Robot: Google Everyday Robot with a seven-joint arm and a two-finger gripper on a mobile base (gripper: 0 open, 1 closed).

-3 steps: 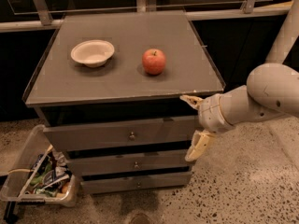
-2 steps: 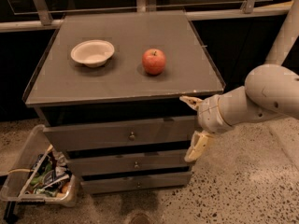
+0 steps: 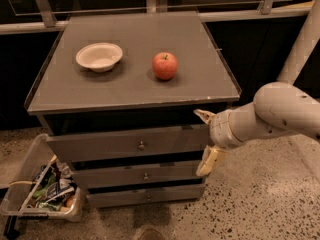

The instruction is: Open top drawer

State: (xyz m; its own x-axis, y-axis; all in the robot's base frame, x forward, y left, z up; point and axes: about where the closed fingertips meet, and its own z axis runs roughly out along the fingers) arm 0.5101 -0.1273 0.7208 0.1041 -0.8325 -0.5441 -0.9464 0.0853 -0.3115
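Because the task calls for a pull on the top drawer (image 3: 95, 145), the gripper (image 3: 206, 139) stands level with that drawer's front, to the right of the knob (image 3: 141, 145) and at about the knob's height. It is well apart from the knob and touches nothing. The drawer appears shut, and its knob sits at the centre of the flat front.

1. Finger state: the fingers are spread wide. The upper finger (image 3: 203, 115) lies above knob height and the lower finger (image 3: 209, 161) below it, so the opening is vertical. Nothing is held.
2. Arm pose: the arm (image 3: 282, 109) enters from the right of the knob. Its rounded joint bends toward the cabinet, and the wrist points left along the drawer front.
3. Judgement: the wide opening suits a closing grasp around the small round knob. The gripper must first travel left to the knob.

Items not involved:
- The bowl (image 3: 99, 57) and the apple (image 3: 165, 65) rest on the cabinet top (image 3: 135, 91), above and behind the knob, and stand apart from each other.
- The two lower drawers (image 3: 115, 176) sit below the knob.
- The bin (image 3: 30, 171) of clutter stands on the floor, below and left of the knob.
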